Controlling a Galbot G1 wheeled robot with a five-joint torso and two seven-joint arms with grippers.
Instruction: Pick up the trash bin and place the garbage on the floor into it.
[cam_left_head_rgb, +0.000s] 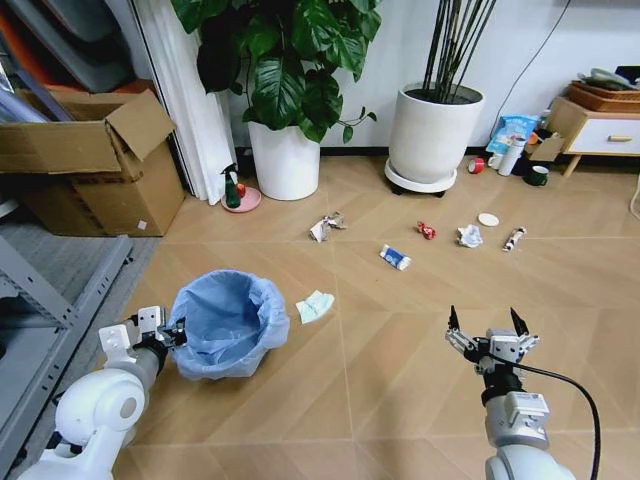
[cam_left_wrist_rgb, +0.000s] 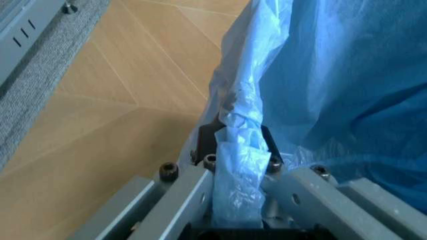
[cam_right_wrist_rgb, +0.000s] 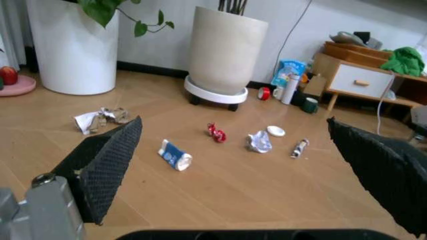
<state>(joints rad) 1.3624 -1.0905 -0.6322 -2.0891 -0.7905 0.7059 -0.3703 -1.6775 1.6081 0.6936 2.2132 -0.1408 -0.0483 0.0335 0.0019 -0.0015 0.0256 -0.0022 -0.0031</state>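
The left gripper (cam_left_head_rgb: 172, 333) clamped the trash bin (cam_left_head_rgb: 228, 325) rim; the right gripper (cam_left_head_rgb: 488, 329) hung wide open, empty, above bare floor.

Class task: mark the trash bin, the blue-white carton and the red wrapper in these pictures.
trash bin (cam_left_head_rgb: 228, 322): head view, on the blue bag lining its inside.
blue-white carton (cam_right_wrist_rgb: 175, 155): right wrist view, on its blue middle.
red wrapper (cam_left_head_rgb: 426, 230): head view, on its crumpled centre.

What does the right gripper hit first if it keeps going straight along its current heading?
Probably the blue-white carton, nearest to the centre line of the open right gripper. Bare floor before it; depth is uncertain, so it may meet the floor first.
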